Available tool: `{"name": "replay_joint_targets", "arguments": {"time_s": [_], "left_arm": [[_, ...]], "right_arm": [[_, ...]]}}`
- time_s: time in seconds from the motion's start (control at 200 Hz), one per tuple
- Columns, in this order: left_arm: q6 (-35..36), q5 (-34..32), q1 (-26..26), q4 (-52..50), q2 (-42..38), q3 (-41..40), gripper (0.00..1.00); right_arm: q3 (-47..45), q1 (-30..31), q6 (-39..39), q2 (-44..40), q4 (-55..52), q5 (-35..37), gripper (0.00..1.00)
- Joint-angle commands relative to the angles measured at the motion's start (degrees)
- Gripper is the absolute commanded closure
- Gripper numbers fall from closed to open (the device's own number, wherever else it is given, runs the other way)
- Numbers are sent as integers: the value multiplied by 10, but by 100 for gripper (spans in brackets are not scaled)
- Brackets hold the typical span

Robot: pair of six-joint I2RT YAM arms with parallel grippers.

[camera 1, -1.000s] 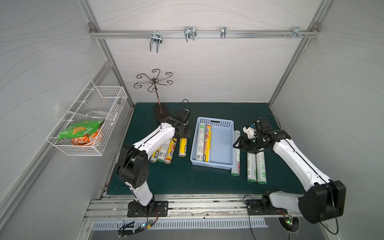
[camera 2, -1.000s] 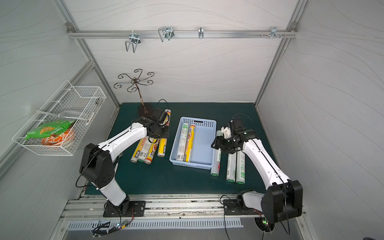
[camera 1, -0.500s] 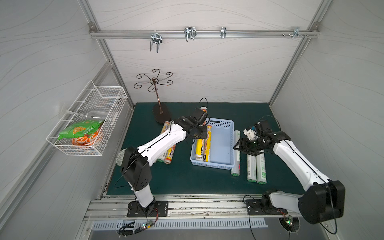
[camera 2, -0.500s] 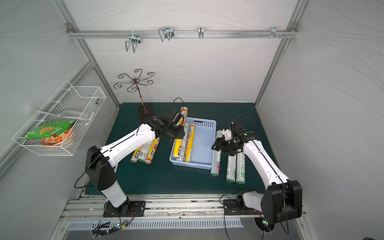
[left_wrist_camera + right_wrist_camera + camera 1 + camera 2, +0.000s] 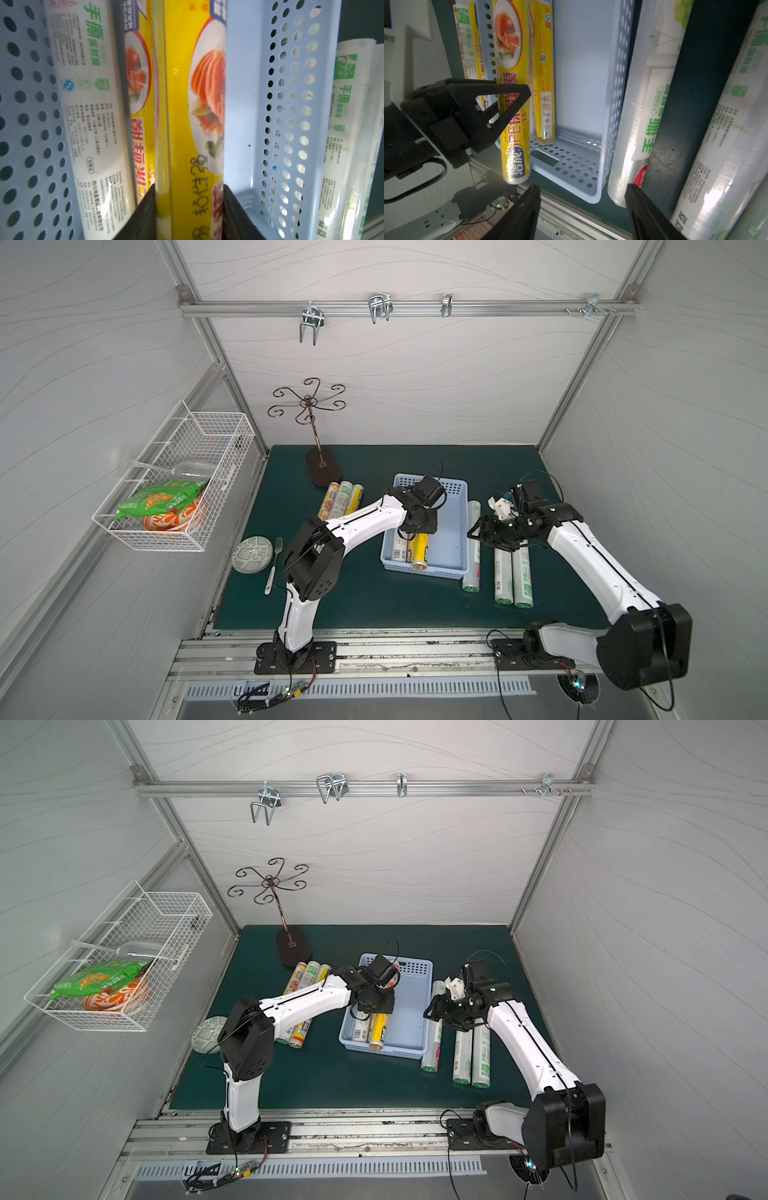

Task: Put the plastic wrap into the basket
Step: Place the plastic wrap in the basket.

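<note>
I log three wrap rolls (image 5: 343, 499) on the bench (image 5: 374, 605) left of the blue basket (image 5: 451, 549). Left gripper (image 5: 419, 526) is clamped on a yellow roll (image 5: 420, 551) over the basket's left half, where two rolls (image 5: 87, 104) lie. Right gripper (image 5: 478, 531) hangs wide open, empty, over a white roll (image 5: 473, 551) beside the basket's right wall.

Basket (image 5: 451, 531) half free toward right arm; rolls (image 5: 400, 549) fill rest.

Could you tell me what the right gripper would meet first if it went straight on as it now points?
Probably the perforated side wall of the blue basket, near its corner, ahead between the open jaws of the right gripper. The white roll beside that wall is close too; depth is unclear.
</note>
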Motion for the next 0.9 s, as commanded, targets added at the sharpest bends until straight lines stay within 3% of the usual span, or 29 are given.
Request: {"name": "replay_joint_targets", "arguments": {"time_s": [0.0,0.625,0.815,0.895], "left_arm": [[-10,0,-4,38,20,27,65],[-7,-18,-7,62,95,67,62],[-3,-31,-9,55,94,57,54],[1,-33,-10,52,87,52,44]], "right_arm": [[-3,-3,5,-10,5,-9,30],[-7,-6,9,-6,12,-10,30],[-8,-6,9,-6,12,-10,30],[-9,-6,9,-6,13,-10,30]]}}
